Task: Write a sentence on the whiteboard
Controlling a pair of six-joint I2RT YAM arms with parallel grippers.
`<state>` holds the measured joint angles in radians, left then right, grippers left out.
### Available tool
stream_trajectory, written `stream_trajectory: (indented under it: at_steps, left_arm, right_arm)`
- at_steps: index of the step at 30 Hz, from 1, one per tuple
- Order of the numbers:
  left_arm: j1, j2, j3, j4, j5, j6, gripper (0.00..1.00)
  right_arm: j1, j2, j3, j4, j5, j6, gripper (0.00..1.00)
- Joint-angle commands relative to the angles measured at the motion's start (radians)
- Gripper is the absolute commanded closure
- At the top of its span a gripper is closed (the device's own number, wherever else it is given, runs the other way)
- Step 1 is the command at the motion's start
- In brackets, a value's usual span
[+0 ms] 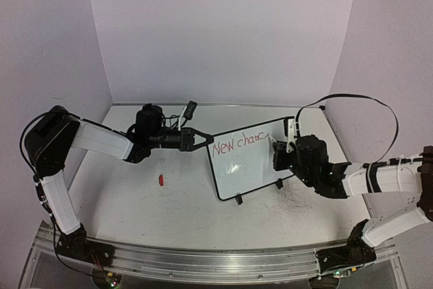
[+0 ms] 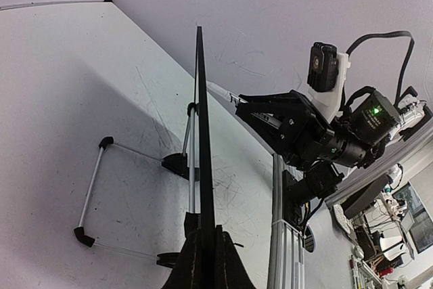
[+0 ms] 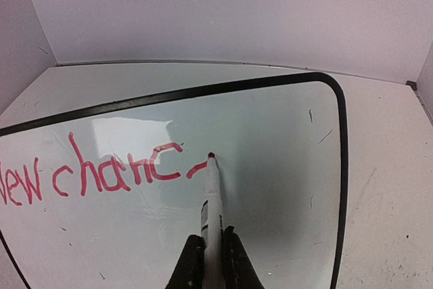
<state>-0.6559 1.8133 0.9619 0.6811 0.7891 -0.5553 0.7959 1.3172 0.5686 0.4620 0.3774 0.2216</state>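
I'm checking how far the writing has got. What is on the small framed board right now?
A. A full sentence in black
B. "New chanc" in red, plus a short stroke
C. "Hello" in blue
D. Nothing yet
B: the right wrist view shows red letters reading "New chanc" on the whiteboard, with the tip of the marker in the right gripper at a short stroke after the last c.

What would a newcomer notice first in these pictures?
The red writing "New chanc" on the whiteboard, mid-table, strikes first. The right gripper holds a marker with its red tip on the board, at the end of the last stroke, while the left gripper clamps the board's left edge. A small red thing lies on the table, left of the board.
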Motion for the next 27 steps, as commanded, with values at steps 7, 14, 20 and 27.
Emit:
stream_trajectory:
  at_steps: [7,14,20,27]
  left_arm:
    - [-0.015,0.0,0.026,-0.046,0.047,-0.003,1.0]
    - [-0.014,0.001,0.025,-0.046,0.047,-0.003,1.0]
    - [-0.014,0.0,0.025,-0.047,0.047,-0.003,1.0]
    - [-0.014,-0.003,0.024,-0.047,0.047,-0.001,1.0]
  right_arm:
    - [-0.01,0.031,0.036,0.027,-0.055,-0.033,1.0]
    - [-0.009,0.037,0.042,0.036,-0.072,-0.041,1.0]
    - [-0.01,0.037,0.042,0.023,-0.075,-0.029,1.0]
    - [-0.009,0.027,0.02,-0.008,-0.081,-0.004,1.0]
